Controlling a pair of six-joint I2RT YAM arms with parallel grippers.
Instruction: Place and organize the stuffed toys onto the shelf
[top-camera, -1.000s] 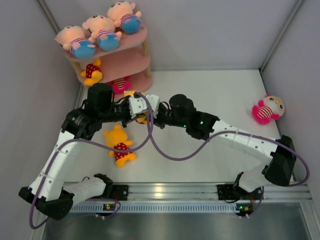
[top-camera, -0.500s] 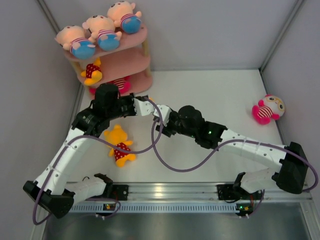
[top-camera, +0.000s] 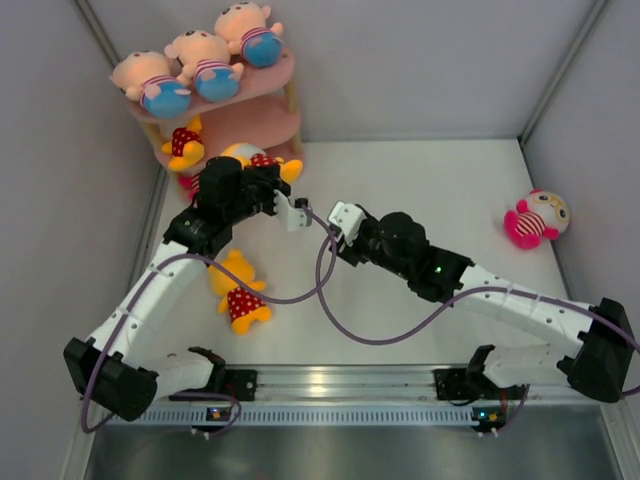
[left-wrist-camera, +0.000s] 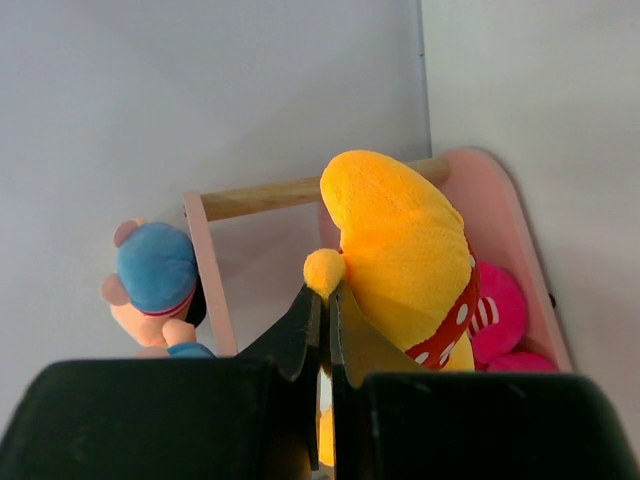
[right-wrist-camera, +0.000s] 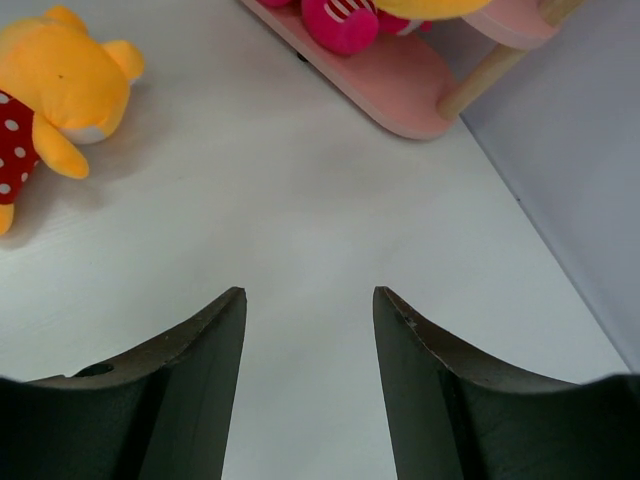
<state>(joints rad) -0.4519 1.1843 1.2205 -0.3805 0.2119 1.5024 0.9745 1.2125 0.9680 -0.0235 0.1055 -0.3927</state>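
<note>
step: left pincer (left-wrist-camera: 322, 330) pressed together, pinching yellow plush bear in red polka-dot outfit (left-wrist-camera: 400, 255), carrying it to small pink three-tier shelf with wooden posts (top-camera: 262, 118) at 11 o'clock of the white bench (top-camera: 440, 180).
how: keep pinch firm, push bear well onto middle tier beside the other yellow bear (top-camera: 184, 143), clear the post, then release.
right pincer (right-wrist-camera: 308, 330): spread, holding nothing, over bare bench.
top view: three peach-faced dolls in blue shorts (top-camera: 200, 62) on top tier; second loose bear (top-camera: 238, 290) at 7 o'clock; pink striped doll (top-camera: 536, 218) at 3 o'clock.
left wrist: grip point, probably a bear's ear or paw; pink dolls on bottom tier.
</note>
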